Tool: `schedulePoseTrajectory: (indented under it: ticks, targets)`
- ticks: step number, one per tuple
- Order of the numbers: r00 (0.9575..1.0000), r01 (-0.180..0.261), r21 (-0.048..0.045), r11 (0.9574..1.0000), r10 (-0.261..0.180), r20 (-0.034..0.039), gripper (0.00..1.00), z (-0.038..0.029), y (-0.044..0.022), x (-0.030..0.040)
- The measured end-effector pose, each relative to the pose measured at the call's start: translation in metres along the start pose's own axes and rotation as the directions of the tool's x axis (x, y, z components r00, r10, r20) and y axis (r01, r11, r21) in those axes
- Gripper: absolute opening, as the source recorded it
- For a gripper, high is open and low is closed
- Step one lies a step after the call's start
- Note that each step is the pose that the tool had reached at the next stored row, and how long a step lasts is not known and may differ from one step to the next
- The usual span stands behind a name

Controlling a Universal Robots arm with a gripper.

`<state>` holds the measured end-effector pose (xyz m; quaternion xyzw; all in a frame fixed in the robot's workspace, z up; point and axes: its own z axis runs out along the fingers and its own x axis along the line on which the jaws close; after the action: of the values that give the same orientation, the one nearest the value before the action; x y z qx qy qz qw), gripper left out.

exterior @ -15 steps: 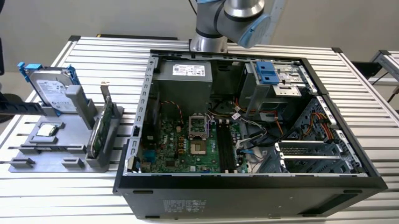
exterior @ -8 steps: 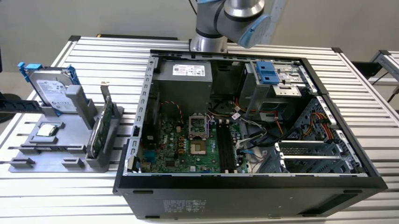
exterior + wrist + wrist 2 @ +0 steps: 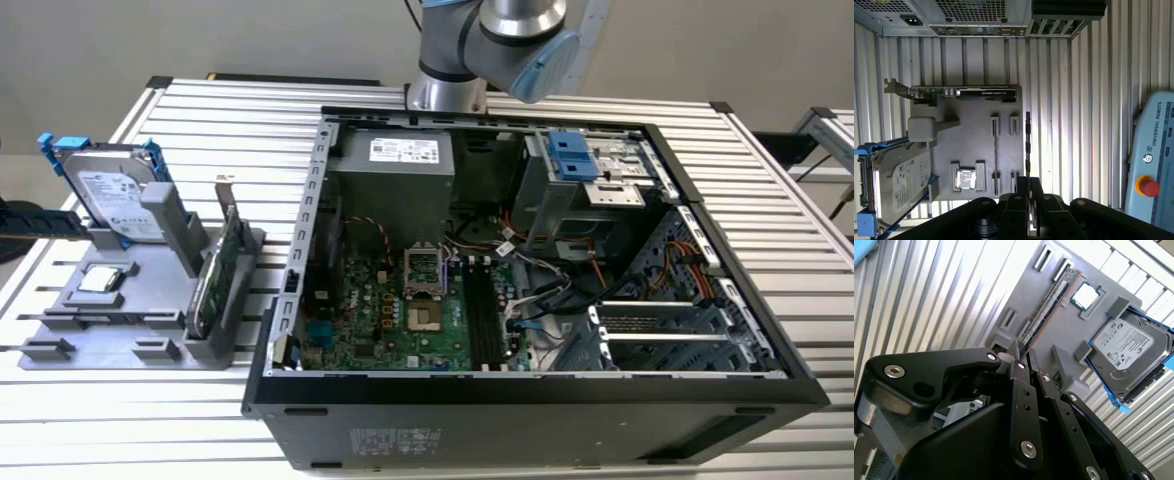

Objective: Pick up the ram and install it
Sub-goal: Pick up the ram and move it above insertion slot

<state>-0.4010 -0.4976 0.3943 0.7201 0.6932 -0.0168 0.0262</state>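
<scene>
The ram (image 3: 995,150) stands on edge in the slots of a grey fixture (image 3: 979,135) on the slatted table, a thin dark stick with a row of chips (image 3: 1050,304). In both wrist views my gripper (image 3: 1021,347) hangs above the table and holds another ram stick by one end. Its fingers (image 3: 1021,186) lie close together with that stick between them. In the exterior view the arm (image 3: 514,35) rises out of the picture behind the open computer case (image 3: 534,300).
The fixture (image 3: 147,300) also holds a hard drive (image 3: 114,195) with blue rails, a processor chip (image 3: 104,280) and an upright green card (image 3: 216,265). Black memory slots (image 3: 481,320) lie on the motherboard inside the case. A teach pendant (image 3: 1154,160) rests beside the table.
</scene>
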Motion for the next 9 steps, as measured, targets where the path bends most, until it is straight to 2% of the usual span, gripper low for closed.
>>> schedulePoseTrajectory:
  ticks: [9]
  targets:
    - [1.0000,0.000,0.0002,1.0000,0.000,0.0001,0.00,-0.0020,0.0001,0.0014]
